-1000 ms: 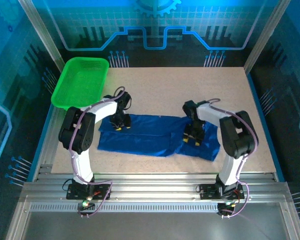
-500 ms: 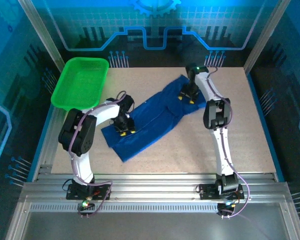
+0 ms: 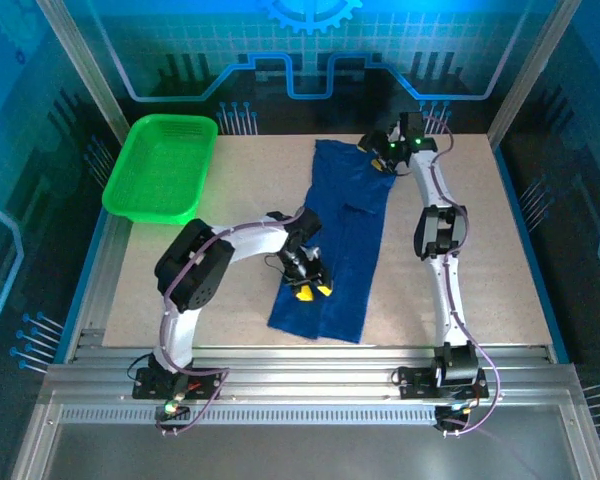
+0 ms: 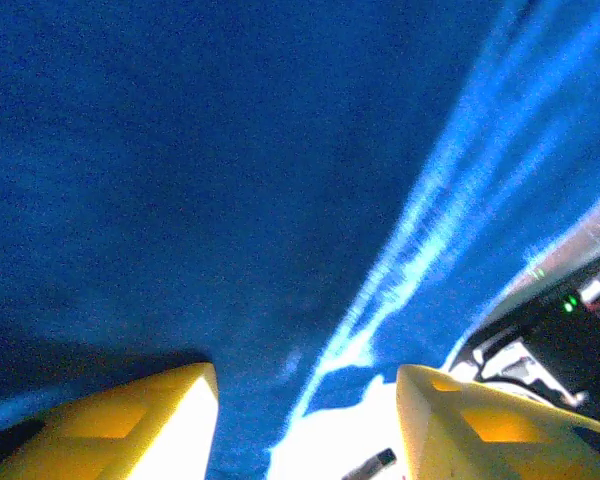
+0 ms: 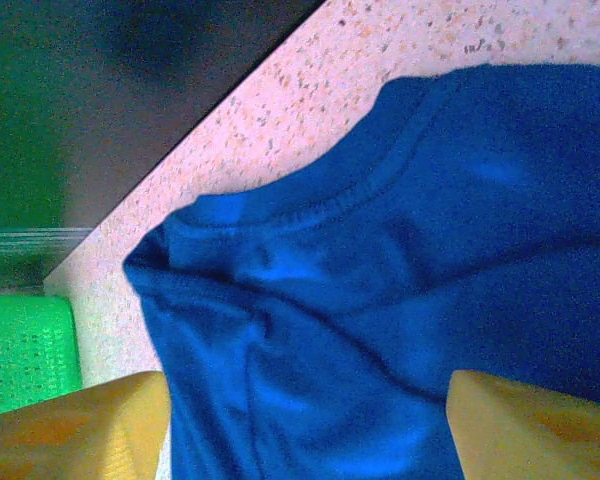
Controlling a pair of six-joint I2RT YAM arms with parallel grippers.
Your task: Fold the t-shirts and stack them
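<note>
Where left pincer (image 3: pixel 311 291) points, t-shirt (image 3: pixel 345 245) beneath

The arms (image 3: pixel 242 234) are white, black-jointed, lilac-cabled; left tool (image 4: pixel 305 370) and right tool (image 5: pixel 305 380) have yellow fingers (image 4: pixel 140 420).

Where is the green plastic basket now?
In the top view, the green plastic basket sits at the table's far left corner, apart from the royal-blue cloth t-shirt.

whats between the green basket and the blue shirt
Bare speckled table separates the green basket from the t-shirt, as the top external view shows.
</note>
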